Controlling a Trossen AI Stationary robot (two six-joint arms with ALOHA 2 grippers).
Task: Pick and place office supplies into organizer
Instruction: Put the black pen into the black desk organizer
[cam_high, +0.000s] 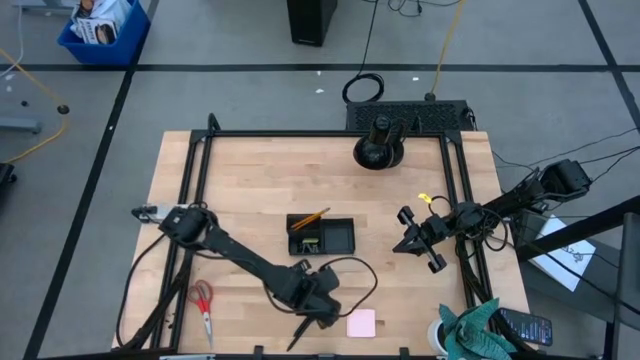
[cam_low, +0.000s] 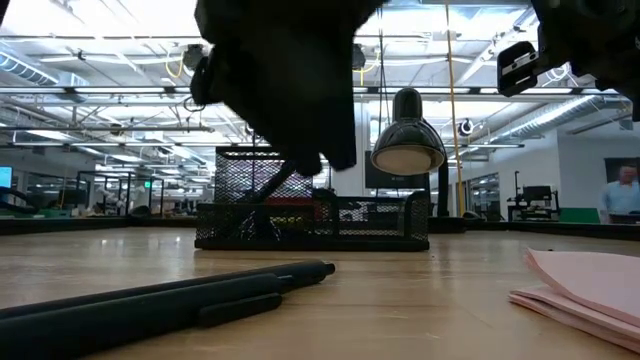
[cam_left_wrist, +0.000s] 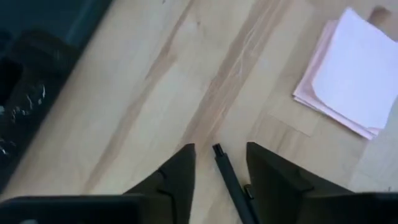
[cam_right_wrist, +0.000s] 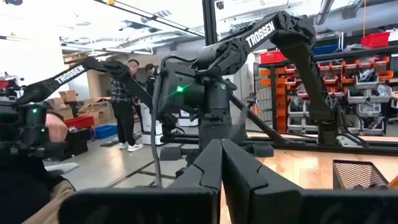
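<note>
A black pen (cam_left_wrist: 229, 182) lies flat on the wooden table near its front edge, also seen in the high view (cam_high: 300, 336). My left gripper (cam_left_wrist: 221, 148) hangs over it pointing steeply down, open, one finger on either side of the pen's end and a gap between each fingertip and the pen. The black mesh organizer (cam_high: 322, 236) stands at the table's middle with an orange pencil (cam_high: 312, 217) leaning out of it. A pink sticky-note pad (cam_high: 361, 323) lies right of the pen. Red-handled scissors (cam_high: 203, 303) lie at the front left. My right gripper (cam_high: 402, 244) waits shut, raised at the right.
A black desk lamp is at the table's far edge. A teal-leaved plant in a white pot stands at the front right corner. A black frame (cam_high: 200, 190) runs around the table's sides. People stand in the room beyond the table.
</note>
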